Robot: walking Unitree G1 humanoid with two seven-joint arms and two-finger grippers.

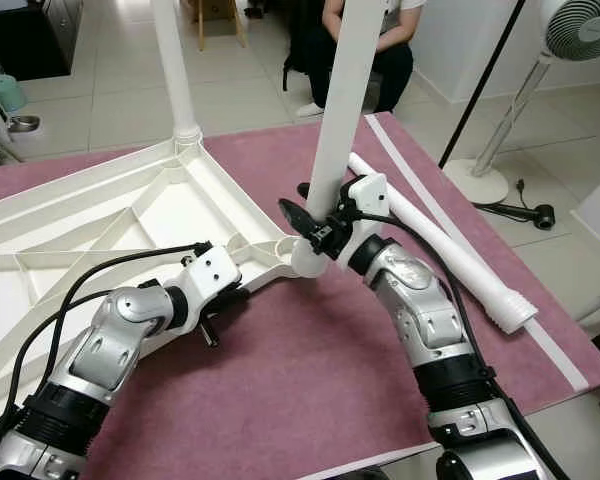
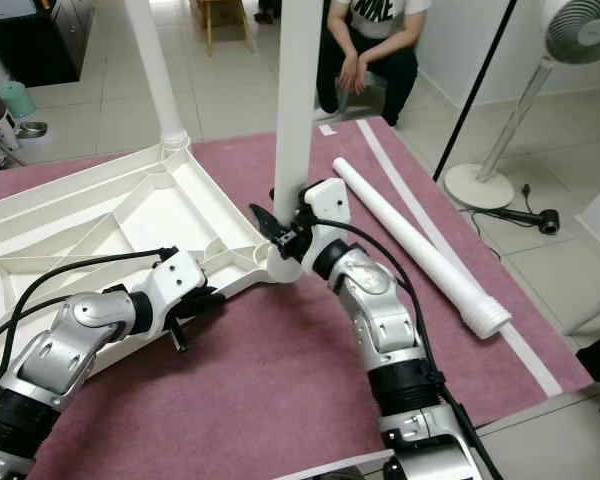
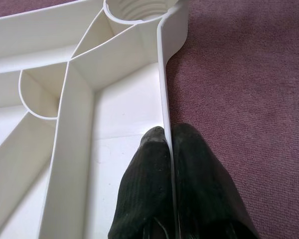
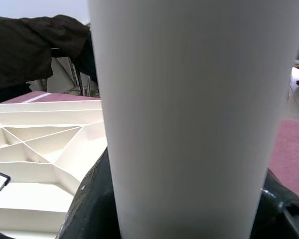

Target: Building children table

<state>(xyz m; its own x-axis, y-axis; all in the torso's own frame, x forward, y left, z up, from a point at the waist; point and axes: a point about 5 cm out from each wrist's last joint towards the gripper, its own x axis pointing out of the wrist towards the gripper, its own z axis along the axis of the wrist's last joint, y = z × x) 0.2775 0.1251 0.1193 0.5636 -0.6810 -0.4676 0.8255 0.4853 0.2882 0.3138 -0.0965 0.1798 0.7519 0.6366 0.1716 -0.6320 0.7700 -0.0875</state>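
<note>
Your white tabletop (image 1: pixel 100 215) lies upside down on the purple mat (image 1: pixel 310 370), ribs facing up. Your left claw (image 3: pixel 165 144) is pinched shut on the tabletop's thin side wall, one finger inside and one outside, near the corner socket (image 3: pixel 137 9). Your right claw (image 1: pixel 315 228) is clamped around a white leg (image 1: pixel 342 110) that is held upright just beside that near corner's empty socket. Another leg (image 1: pixel 175 70) already stands in the far corner, and a loose leg (image 2: pixel 415 240) lies on the mat to your right. A person (image 2: pixel 365 50) crouches beyond the mat, and a fan (image 1: pixel 540 90) stands on the floor at right.
</note>
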